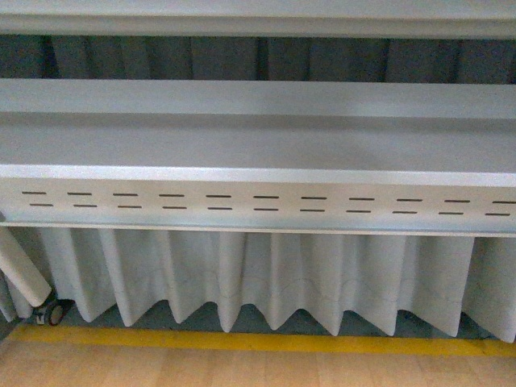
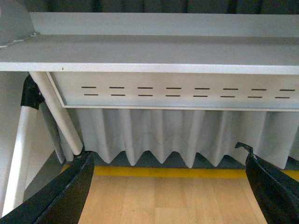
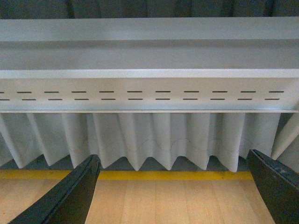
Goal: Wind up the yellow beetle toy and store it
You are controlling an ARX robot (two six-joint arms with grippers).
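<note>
The yellow beetle toy is out of view in all three views. My left gripper (image 2: 170, 191) is open, its two black fingers (image 2: 70, 191) spread wide over bare wooden floor with nothing between them. My right gripper (image 3: 173, 191) is open too, black fingers (image 3: 74, 193) far apart above the same kind of floor and holding nothing. Neither arm shows in the front view.
A grey metal bench (image 1: 258, 145) with a slotted front rail (image 1: 258, 201) spans each view. A pleated white curtain (image 1: 266, 278) hangs under it. A yellow floor stripe (image 1: 258, 343) runs before the wooden floor (image 1: 242, 371). White legs (image 2: 53, 112) and a caster wheel (image 1: 55, 312) stand at the left.
</note>
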